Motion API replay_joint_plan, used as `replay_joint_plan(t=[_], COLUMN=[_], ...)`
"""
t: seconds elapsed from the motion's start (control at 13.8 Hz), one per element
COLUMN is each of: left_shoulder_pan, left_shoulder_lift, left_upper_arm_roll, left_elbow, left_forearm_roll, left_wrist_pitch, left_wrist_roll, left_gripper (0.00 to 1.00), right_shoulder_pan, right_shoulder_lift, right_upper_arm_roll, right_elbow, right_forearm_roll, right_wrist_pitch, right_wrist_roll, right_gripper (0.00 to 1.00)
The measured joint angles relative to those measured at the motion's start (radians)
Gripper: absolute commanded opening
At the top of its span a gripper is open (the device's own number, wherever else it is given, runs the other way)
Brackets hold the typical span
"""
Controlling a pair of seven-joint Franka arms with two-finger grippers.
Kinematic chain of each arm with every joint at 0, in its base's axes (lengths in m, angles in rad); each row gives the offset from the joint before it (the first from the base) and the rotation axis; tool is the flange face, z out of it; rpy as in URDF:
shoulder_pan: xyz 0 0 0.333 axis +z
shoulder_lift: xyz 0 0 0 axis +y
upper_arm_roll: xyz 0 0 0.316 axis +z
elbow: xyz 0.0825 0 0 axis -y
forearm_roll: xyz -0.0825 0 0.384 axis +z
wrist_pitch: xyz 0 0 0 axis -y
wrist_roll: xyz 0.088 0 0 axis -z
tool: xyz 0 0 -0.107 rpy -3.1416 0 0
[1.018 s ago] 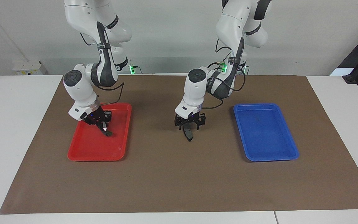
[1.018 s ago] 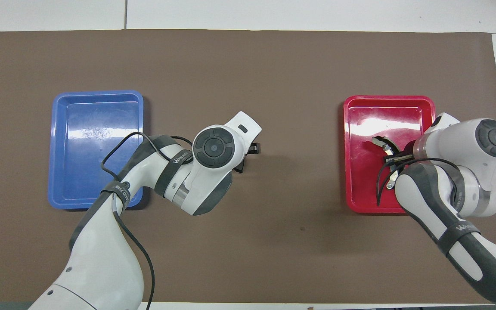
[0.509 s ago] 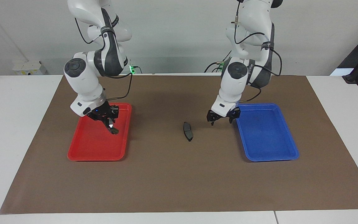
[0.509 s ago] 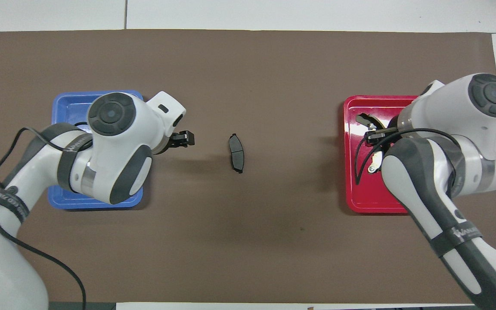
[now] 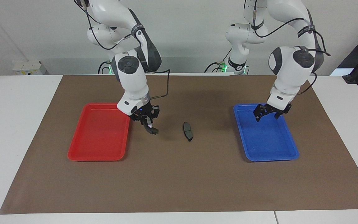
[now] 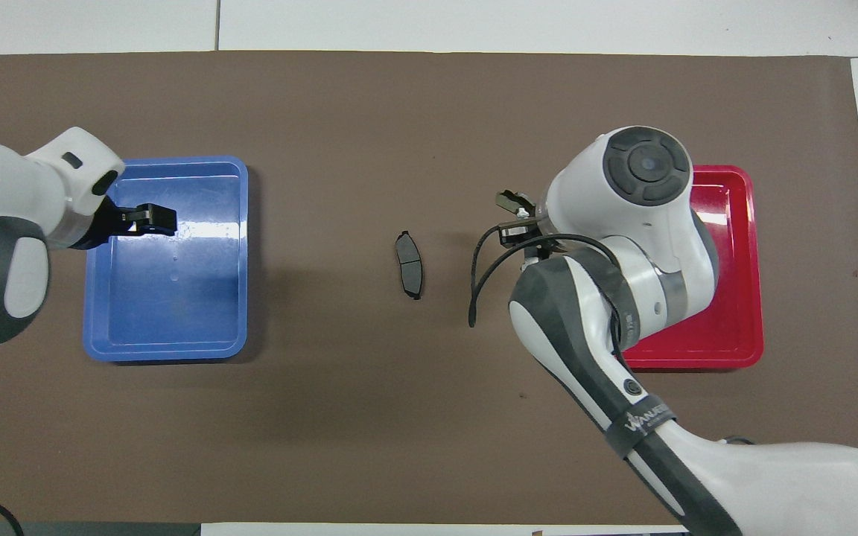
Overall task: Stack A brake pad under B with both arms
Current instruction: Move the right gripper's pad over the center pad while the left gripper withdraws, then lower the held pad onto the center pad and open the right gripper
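The short dark-grey brake pad A (image 5: 187, 131) lies flat on the brown mat midway between the two trays; it also shows in the overhead view (image 6: 408, 264). My right gripper (image 5: 148, 123) is shut on B (image 5: 152, 130), the black crescent piece with a small white mark. It holds B in the air over the mat between the red tray and pad A; gripper (image 6: 520, 225) and B (image 6: 511, 199) also show from overhead. My left gripper (image 5: 267, 115) is open and holds nothing, raised over the blue tray; it also shows overhead (image 6: 152, 218).
A red tray (image 5: 98, 157) lies toward the right arm's end of the mat (image 6: 742, 179). A blue tray (image 5: 272, 158) lies toward the left arm's end (image 6: 168, 350). The brown mat (image 5: 179, 180) covers the white table.
My left gripper let go of pad A on the mat and moved back over the blue tray. My right gripper lifted B out of the red tray and carried it toward pad A.
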State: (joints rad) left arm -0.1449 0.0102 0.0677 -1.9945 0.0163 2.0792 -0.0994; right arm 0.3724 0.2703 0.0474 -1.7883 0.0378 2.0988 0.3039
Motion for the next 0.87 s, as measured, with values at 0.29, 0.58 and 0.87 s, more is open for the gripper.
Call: replay_joint_plan(t=[0.29, 0.58, 0.87], left_shoulder_pan=[0.097, 0.129, 0.137], left_shoulder_lift=[-0.062, -0.054, -0.046], left_upper_arm_roll=[0.002, 0.002, 0.002], left_elbow=[0.134, 0.32, 0.344], left_forearm_roll=[0.0, 0.0, -0.001], left_wrist_pitch=[-0.201, -0.395, -0.462], left_wrist_roll=[0.107, 0.176, 0.194], left_gripper=[0.99, 0.99, 0.99], right_shoulder_pan=[0.104, 0.164, 0.19], right_shoulder_lift=[0.192, 0.258, 0.288], right_upper_arm_roll=[-0.001, -0.001, -0.001], right_elbow=[0.198, 0.225, 0.225], right_forearm_roll=[0.0, 0.0, -0.001], right_wrist_pitch=[0.005, 0.055, 0.075], right_wrist_roll=[0.131, 0.141, 0.141], right_gripper=[0.0, 0.0, 0.0])
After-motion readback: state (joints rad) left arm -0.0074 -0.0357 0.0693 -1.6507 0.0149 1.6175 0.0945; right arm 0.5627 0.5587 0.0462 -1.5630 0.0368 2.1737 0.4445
